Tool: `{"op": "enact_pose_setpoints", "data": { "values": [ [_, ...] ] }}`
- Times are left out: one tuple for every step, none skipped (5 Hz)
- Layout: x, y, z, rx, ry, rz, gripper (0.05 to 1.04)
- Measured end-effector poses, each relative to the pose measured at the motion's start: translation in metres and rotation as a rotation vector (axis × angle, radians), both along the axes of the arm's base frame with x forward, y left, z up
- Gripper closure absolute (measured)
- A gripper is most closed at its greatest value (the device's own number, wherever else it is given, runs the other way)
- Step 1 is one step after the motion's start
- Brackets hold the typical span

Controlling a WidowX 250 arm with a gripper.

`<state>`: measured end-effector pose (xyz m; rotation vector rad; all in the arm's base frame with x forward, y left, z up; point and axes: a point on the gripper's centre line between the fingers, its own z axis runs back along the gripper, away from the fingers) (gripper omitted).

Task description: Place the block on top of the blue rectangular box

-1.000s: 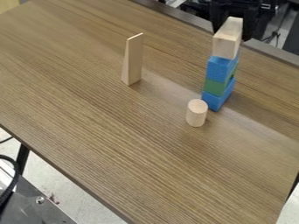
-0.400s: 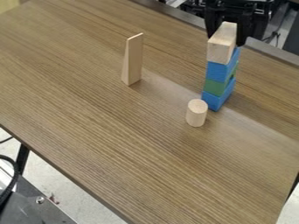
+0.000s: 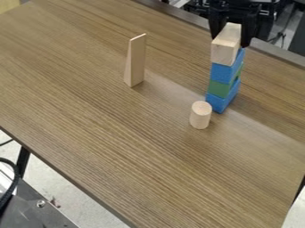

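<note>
You have the pale wooden block (image 3: 225,50) grasped in the fingers (image 3: 248,34) at the far right of the desk (image 3: 137,147), directly above the upper blue block (image 3: 225,72); the wooden cylinder (image 3: 200,116) stands near the stack, the wooden wedge (image 3: 136,61) farther left

Block (image 3: 223,51): pale, unpainted wood, elongated, laid roughly level, long side run away from camera, plain end faced to view. Seen atop blue rectangular box (image 3: 223,72), offset slightly left; full contact can't be confirmed. Box: solid blue, level, stacked, upper right of view.
</note>
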<state>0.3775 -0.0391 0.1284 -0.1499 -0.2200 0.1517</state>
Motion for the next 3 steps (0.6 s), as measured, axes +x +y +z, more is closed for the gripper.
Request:
{"op": "enact_pose_setpoints", "data": {
  "values": [
    [0.0009, -0.0037, 0.0010, 0.002, -0.008, -0.009, 0.507],
    [0.0019, -0.0047, 0.0011, 0.010, -0.015, -0.014, 0.507],
    [0.0036, -0.0047, 0.0015, 0.010, -0.026, -0.013, 0.507]
  ]
}}
